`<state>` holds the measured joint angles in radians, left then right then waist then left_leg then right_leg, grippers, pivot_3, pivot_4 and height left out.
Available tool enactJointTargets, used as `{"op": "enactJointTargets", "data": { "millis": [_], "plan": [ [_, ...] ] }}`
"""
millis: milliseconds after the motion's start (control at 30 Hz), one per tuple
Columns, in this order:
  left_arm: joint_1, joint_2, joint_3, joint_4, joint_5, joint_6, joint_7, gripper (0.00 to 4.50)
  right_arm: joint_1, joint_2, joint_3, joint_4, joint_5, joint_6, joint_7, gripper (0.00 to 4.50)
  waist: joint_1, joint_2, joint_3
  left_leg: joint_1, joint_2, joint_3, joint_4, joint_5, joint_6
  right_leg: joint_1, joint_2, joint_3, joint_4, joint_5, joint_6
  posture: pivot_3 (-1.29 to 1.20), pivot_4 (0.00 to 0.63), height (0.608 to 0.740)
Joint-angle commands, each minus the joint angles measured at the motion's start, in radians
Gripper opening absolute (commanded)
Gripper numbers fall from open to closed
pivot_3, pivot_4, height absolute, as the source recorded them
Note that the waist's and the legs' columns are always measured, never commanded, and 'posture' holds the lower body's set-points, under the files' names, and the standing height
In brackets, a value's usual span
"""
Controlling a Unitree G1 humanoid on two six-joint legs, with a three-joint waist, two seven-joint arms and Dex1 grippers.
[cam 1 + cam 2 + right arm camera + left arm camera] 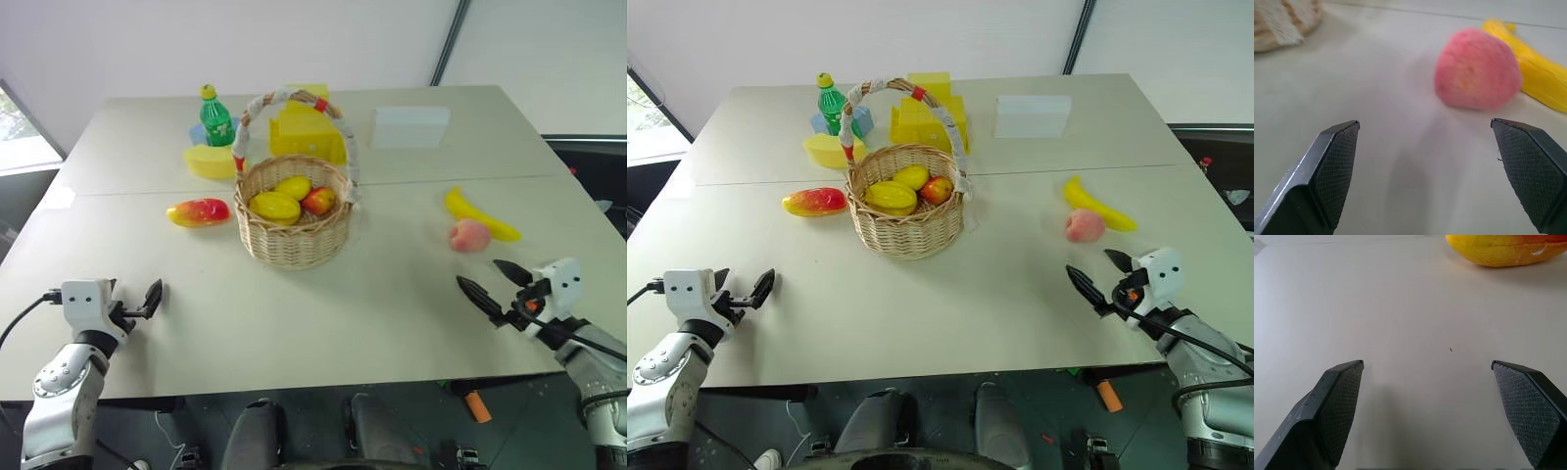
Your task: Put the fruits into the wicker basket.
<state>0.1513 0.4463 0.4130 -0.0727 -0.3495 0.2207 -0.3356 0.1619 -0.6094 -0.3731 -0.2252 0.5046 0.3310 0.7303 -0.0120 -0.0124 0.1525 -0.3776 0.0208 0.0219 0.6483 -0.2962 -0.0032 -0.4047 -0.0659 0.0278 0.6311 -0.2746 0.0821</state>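
A: We log the wicker basket (292,227) first: round, tan, coarse weave, with a tall arched handle wrapped in white cloth with red bands. It stands mid-worktop (323,313) and holds two glossy yellow lemon-like fruits (275,207) and a red apple (317,201).

B: We add the loose fruits. The red-and-yellow mango (198,211), smooth and elongated, lies just left of the basket. The pink peach (468,236), matt and round, sits well to the right, touching or nearly touching the curved yellow banana (480,214).

A: Pincer state: the left pincer (149,299) is released, its cross-hatched black pads (1344,401) spread wide above bare worktop, near the front edge. The right pincer (495,284) is likewise released and grasps nothing; the peach lies ahead of it.

B: Open room: we see a broad, smooth, pale surface between both pincers and the basket. The far edge is crowded by a green bottle (216,117), a boxy yellow block (306,132), a pale yellow wedge (211,162) and a white box (411,126).
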Motion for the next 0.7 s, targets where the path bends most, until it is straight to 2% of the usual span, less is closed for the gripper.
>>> {"op": "enactJointTargets", "data": {
  "millis": [33,133,233,500,700],
  "plan": [
    [-0.046,0.021,-0.004,-0.007,0.024,-0.038,-0.009,4.48,0.01,-0.012,0.014,-0.136,0.066,0.062,0.01,4.48,0.001,0.0,0.0,0.0,0.0,0.0,0.0,0.0,0.0,0.0,0.0,0.0,0.0,0.0,0.0,0.0,0.15,0.74],
    [-0.089,0.057,-0.031,0.008,0.074,-0.055,-0.022,4.48,0.019,-0.024,0.041,-0.236,0.095,0.111,0.01,4.48,0.003,0.0,0.0,0.0,0.0,0.0,0.0,0.0,0.0,0.0,0.0,0.0,0.0,0.0,0.0,0.0,0.15,0.74],
    [-0.155,0.152,-0.105,0.044,0.199,-0.092,-0.044,4.48,-0.018,-0.049,0.075,-0.336,0.116,0.16,0.0,4.48,0.001,-0.001,0.0,0.0,0.0,0.0,0.0,0.0,0.0,0.0,0.0,-0.001,0.0,0.0,0.0,0.0,0.15,0.74],
    [-0.45,0.364,-0.371,0.27,0.478,-0.239,-0.172,4.48,-0.299,-0.168,0.213,-0.466,0.104,0.222,0.021,4.48,0.0,-0.001,0.001,0.0,0.0,0.0,0.0,0.001,-0.001,0.0,0.001,-0.002,0.0,0.0,0.0,0.0,0.15,0.74],
    [-0.647,0.369,-0.504,0.448,0.587,-0.285,-0.224,4.48,-0.364,-0.185,0.278,-0.456,0.061,0.201,0.052,4.48,0.003,-0.002,0.001,-0.009,-0.001,-0.001,0.001,0.001,-0.001,-0.007,0.003,-0.005,0.0,0.004,0.007,0.0,0.15,0.74]
  ]
}}
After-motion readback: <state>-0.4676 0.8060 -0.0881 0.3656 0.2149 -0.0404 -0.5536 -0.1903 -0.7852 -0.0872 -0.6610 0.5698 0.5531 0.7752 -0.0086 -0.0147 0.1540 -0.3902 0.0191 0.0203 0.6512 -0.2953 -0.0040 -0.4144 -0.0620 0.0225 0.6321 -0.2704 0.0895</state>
